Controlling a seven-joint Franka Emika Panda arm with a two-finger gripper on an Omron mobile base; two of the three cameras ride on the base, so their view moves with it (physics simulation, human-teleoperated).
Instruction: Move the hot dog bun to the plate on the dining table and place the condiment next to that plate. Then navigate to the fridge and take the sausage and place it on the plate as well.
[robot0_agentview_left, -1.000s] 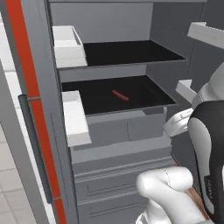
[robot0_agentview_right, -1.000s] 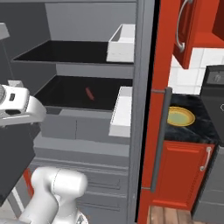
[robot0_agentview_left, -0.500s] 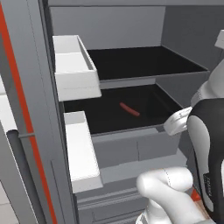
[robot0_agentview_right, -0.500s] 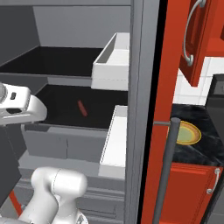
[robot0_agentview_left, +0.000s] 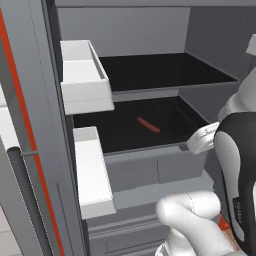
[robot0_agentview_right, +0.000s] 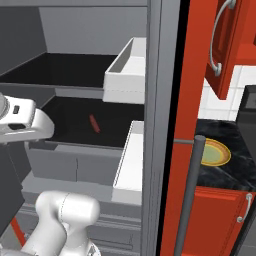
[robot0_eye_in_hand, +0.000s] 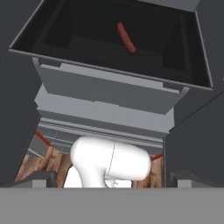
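The fridge (robot0_agentview_left: 150, 30) stands open in front of me. The sausage (robot0_agentview_left: 148, 125), thin and reddish-brown, lies alone on the lower black shelf (robot0_agentview_right: 94, 123), lying slantwise. In the hand view the sausage (robot0_eye_in_hand: 126, 37) is far ahead and above my gripper (robot0_eye_in_hand: 111, 180), whose fingertips (robot0_eye_in_hand: 40, 178) stand wide apart, open and holding nothing. Grey drawers (robot0_eye_in_hand: 109, 87) lie between the gripper and the shelf. A yellow plate (robot0_agentview_right: 214, 153) with an olive centre rests on a black marble top right of the fridge. The hot dog bun and the condiment are out of view.
White door shelves (robot0_agentview_left: 84, 75) jut out on the left, and one more (robot0_agentview_right: 125, 67) on the right. The door's long bar handle (robot0_agentview_right: 192, 200) stands in front of a red cabinet (robot0_agentview_right: 220, 215). A red wall cabinet (robot0_agentview_right: 232, 45) hangs above the marble top.
The whole picture has grown and shifted: the base has driven closer to the fridge. The sausage lies where it was on the shelf. The gripper stays open.
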